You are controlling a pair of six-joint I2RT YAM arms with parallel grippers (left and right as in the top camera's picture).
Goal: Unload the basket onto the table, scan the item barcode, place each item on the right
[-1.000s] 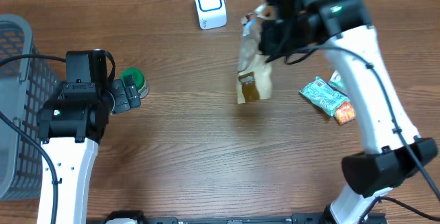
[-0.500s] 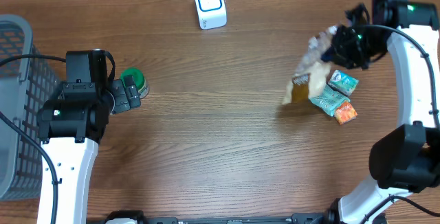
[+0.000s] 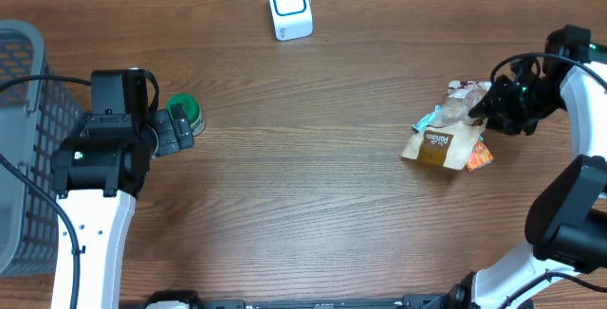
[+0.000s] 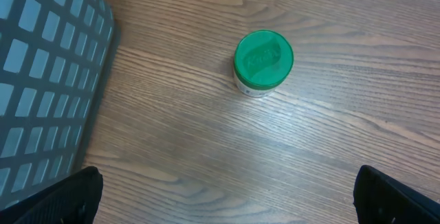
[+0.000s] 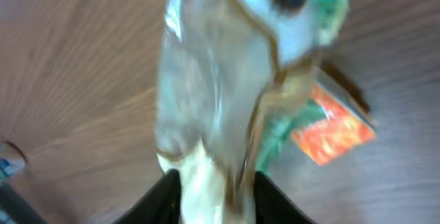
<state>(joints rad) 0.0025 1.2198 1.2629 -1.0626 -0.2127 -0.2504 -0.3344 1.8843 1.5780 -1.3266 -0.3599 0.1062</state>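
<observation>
The bag (image 3: pixel 438 145) is above the worktop (image 3: pixel 303 205), far right of the scanner (image 3: pixel 289 7) and nearer the robot, overlapping small packets (image 3: pixel 479 155). The right hand (image 3: pixel 486 108) straddles the bag's top end; whether it grips, I cannot tell. The left hand (image 3: pixel 177 131), left of the scanner, gapes wide and empty.

One scanner (image 3: pixel 289 7), one green-lidded jar (image 3: pixel 184 111), one basket (image 3: pixel 19 110), three snack packets (image 3: pixel 438 146).
</observation>
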